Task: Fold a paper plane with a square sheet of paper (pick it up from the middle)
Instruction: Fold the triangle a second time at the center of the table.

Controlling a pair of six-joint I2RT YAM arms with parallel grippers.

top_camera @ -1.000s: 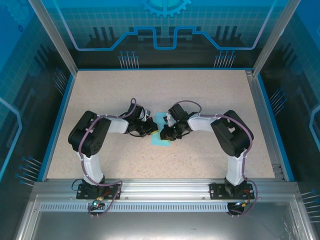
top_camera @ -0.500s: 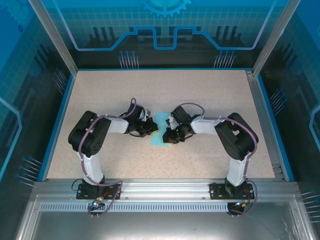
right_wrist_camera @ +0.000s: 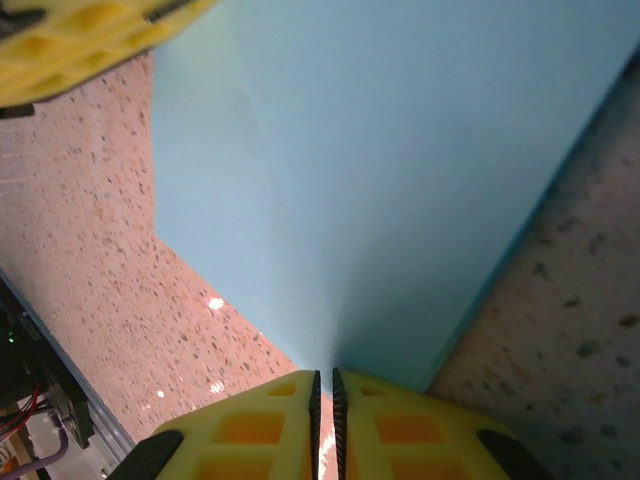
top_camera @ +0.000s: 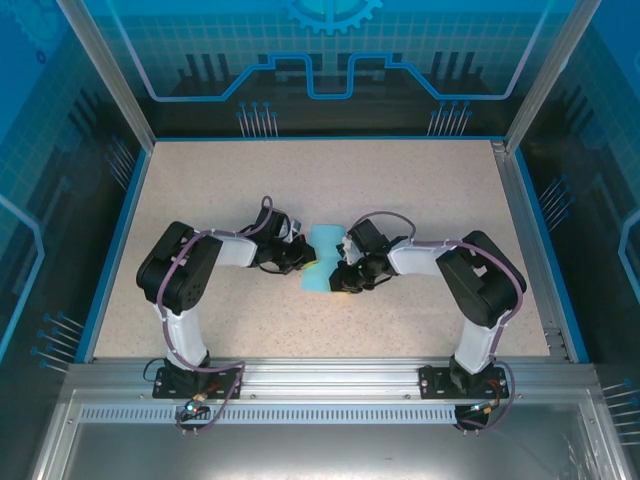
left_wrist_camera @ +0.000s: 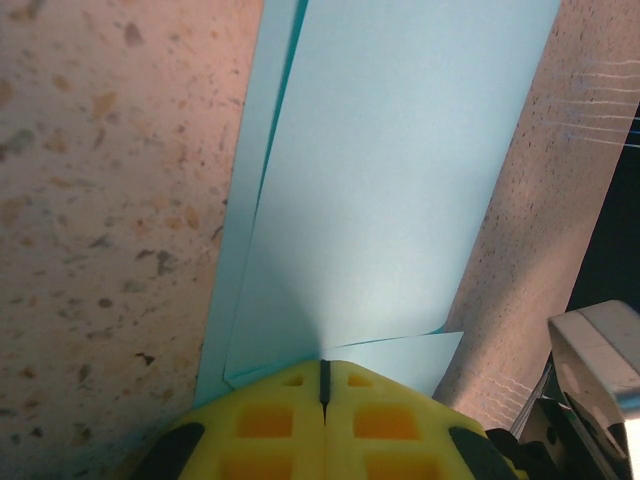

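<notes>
The sheet of paper (top_camera: 322,260) lies folded into a narrow light-blue strip at the table's middle, between my two grippers. My left gripper (top_camera: 303,258) sits at its left edge, low on the table. In the left wrist view its yellow fingers (left_wrist_camera: 260,420) are pressed together on the paper (left_wrist_camera: 400,170), where layered edges and a small flap meet the jaw seam (left_wrist_camera: 323,372). My right gripper (top_camera: 344,279) is at the strip's near right side. In the right wrist view its jaws (right_wrist_camera: 325,380) stand nearly together, with the paper (right_wrist_camera: 400,170) narrowing into the slit.
The speckled beige table (top_camera: 420,190) has a blue rim (top_camera: 110,250) and aluminium posts at the corners. The left gripper's yellow finger (right_wrist_camera: 90,30) shows at the top left of the right wrist view, close to the paper.
The right arm has drawn back to the right, and its gripper has slid along the paper toward the near edge. The left arm has stayed still.
</notes>
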